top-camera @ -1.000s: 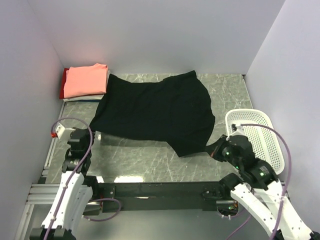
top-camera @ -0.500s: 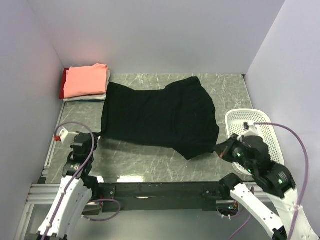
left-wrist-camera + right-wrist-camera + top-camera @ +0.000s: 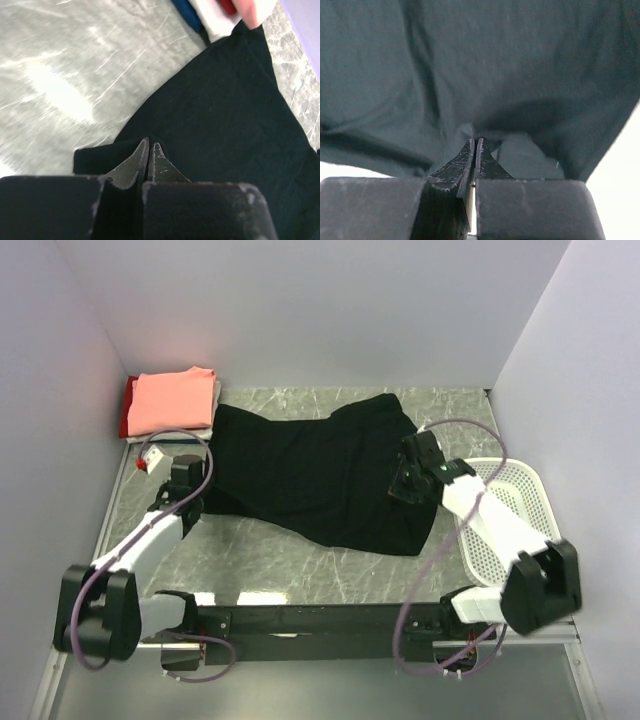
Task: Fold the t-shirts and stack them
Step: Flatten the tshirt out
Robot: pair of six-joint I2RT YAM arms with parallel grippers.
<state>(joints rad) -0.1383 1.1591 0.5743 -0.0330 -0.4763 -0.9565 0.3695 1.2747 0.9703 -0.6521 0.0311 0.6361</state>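
Evidently left gripper (image 3: 149, 146) and right gripper (image 3: 474, 143) each clamp the black t-shirt (image 3: 300, 470).

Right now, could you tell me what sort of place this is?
Likely a robot lab test cell: plain walls box in a marble-patterned table, the left arm and right arm are bolted at its near edge, and a black t-shirt lies spread for folding.
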